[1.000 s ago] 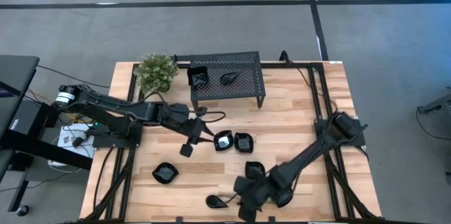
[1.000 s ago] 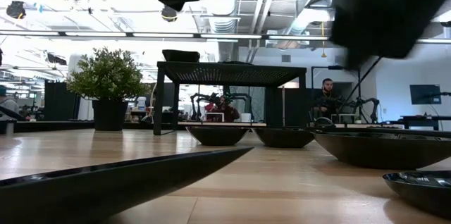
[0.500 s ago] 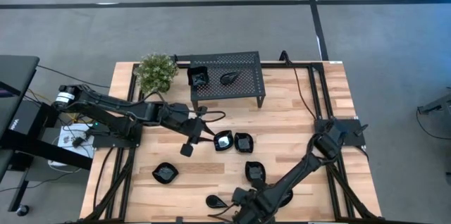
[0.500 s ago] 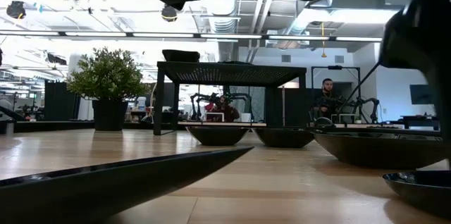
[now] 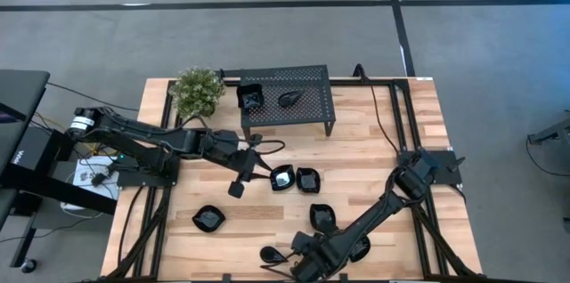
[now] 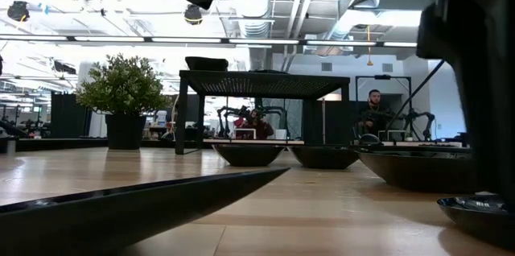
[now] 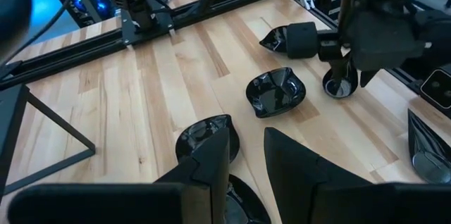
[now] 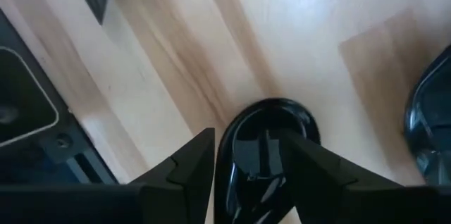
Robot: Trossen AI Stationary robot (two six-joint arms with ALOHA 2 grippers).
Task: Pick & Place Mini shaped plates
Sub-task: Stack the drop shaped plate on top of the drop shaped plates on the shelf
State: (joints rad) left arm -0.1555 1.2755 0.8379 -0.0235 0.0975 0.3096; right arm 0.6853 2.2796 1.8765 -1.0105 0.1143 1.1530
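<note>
Right gripper (image 8: 245,155) is down at the table's front edge, fingers spread around a glossy black teardrop mini plate (image 8: 264,146) lying on the wood (not pinched). Left gripper (image 7: 245,155) hovers with fingers apart over two mid-table plates (image 5: 294,178).

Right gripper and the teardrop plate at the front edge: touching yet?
Cannot tell. In the right wrist view the open right gripper straddles the teardrop plate, but no finger-to-rim contact or gap shows plainly.
</note>
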